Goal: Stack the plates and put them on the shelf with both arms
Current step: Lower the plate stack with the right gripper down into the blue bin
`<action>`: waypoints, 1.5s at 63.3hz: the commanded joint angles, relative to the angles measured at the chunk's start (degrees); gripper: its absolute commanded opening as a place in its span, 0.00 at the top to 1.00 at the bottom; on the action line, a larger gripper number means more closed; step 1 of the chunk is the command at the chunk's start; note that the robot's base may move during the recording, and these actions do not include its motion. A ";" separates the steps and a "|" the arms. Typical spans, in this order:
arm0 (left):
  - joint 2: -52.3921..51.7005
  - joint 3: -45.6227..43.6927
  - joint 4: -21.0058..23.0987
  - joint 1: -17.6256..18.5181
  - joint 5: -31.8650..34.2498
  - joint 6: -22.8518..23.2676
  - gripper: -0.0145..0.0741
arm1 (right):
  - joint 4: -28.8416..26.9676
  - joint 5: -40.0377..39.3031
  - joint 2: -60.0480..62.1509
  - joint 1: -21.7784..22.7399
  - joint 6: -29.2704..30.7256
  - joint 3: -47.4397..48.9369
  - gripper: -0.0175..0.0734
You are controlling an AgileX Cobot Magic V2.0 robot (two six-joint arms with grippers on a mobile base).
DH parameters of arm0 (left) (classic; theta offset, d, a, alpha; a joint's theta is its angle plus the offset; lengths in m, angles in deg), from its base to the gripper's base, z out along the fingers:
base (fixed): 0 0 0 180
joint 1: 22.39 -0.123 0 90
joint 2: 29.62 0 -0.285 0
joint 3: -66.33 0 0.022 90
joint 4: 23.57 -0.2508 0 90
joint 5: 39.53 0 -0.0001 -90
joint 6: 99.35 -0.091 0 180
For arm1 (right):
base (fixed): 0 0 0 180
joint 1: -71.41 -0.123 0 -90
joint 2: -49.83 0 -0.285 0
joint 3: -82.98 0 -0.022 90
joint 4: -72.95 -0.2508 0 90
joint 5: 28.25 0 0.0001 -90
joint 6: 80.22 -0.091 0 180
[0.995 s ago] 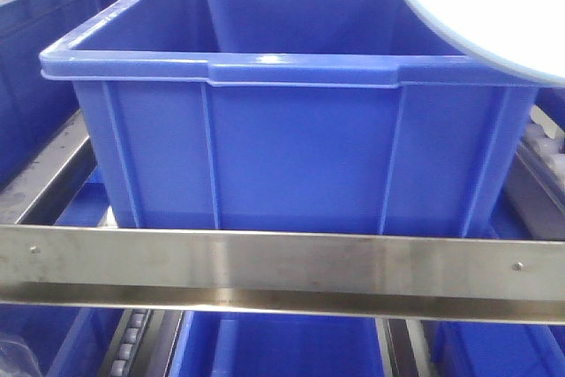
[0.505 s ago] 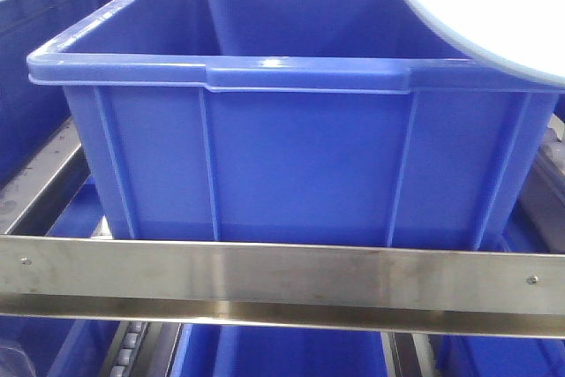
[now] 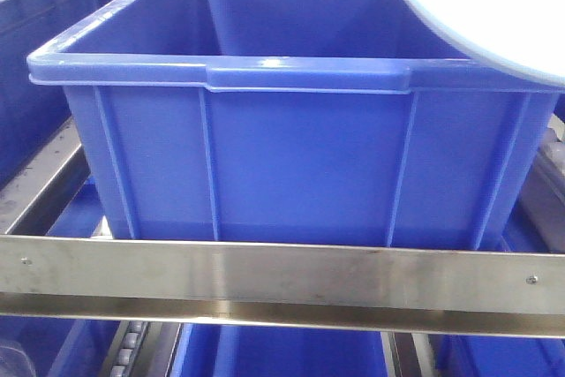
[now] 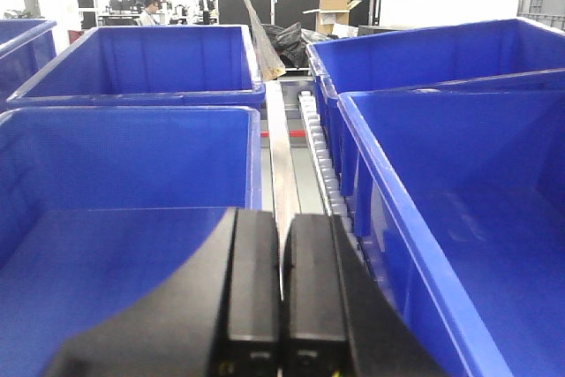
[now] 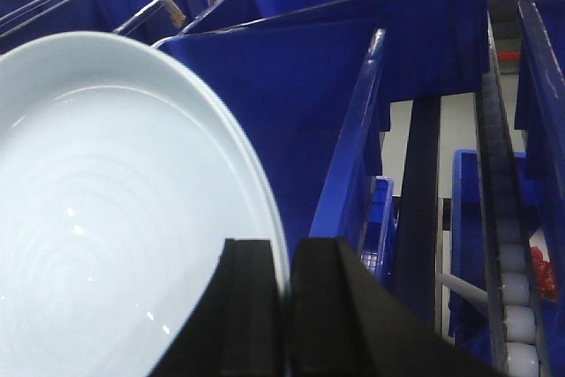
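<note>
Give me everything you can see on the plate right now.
The plate is round, pale blue-white, glossy like glazed ceramic, with faint concentric rings in its well and a raised rim. The right gripper pinches its rim edge. It hangs above the blue bin, at that bin's right side. No second plate is visible.

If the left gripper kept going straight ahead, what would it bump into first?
Probably nothing soon. The left gripper, shut and empty, points along the metal rail in the gap between the blue bins. That lane looks free a long way back, though depth is hard to judge.
</note>
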 commanded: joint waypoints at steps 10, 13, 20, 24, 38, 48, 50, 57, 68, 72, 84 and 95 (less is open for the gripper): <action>0.43 -1.64 0.20 0.01 4.74 0.25 0.75 | 0.14 -5.71 -0.05 0.30 -0.03 1.70 0.75; 0.43 -1.64 0.20 0.01 4.74 0.25 0.75 | 0.14 -5.71 -0.05 0.30 -0.03 1.70 0.75; 0.43 -1.64 0.20 0.01 4.74 0.25 0.75 | 0.14 -5.79 -0.05 0.30 -0.03 1.70 0.75; 0.43 -1.64 0.20 0.01 4.74 0.25 0.75 | 0.14 -6.80 -0.20 0.30 -0.03 1.70 0.75; 0.43 -1.64 0.20 0.01 4.74 0.25 0.75 | 0.14 -7.32 -0.20 0.23 -0.03 1.82 0.75; 0.43 -1.64 0.20 0.01 4.74 0.25 0.75 | 0.14 -8.00 -0.74 0.18 -0.03 2.34 0.74; 0.43 -1.64 0.20 0.01 4.74 0.25 0.75 | 0.14 -7.89 -1.25 0.19 -0.03 2.75 0.72; 0.43 -1.64 0.20 0.01 4.74 0.25 0.75 | 0.14 -7.67 -4.96 0.01 -0.03 6.04 0.66; 0.43 -1.64 0.20 0.01 4.74 0.25 0.75 | 0.14 -7.92 -14.34 0.01 -0.03 12.91 0.65; 0.43 -1.64 0.20 0.01 4.74 0.25 0.75 | 0.14 -7.92 -18.88 0.01 -0.03 15.50 0.65; 0.43 -1.64 0.20 0.01 4.74 0.25 0.75 | 0.14 -13.00 -30.67 -3.02 -0.03 23.15 0.65; 0.43 -1.64 0.20 0.01 4.74 0.25 0.75 | 0.14 -19.89 -42.50 -8.11 -0.03 28.95 0.65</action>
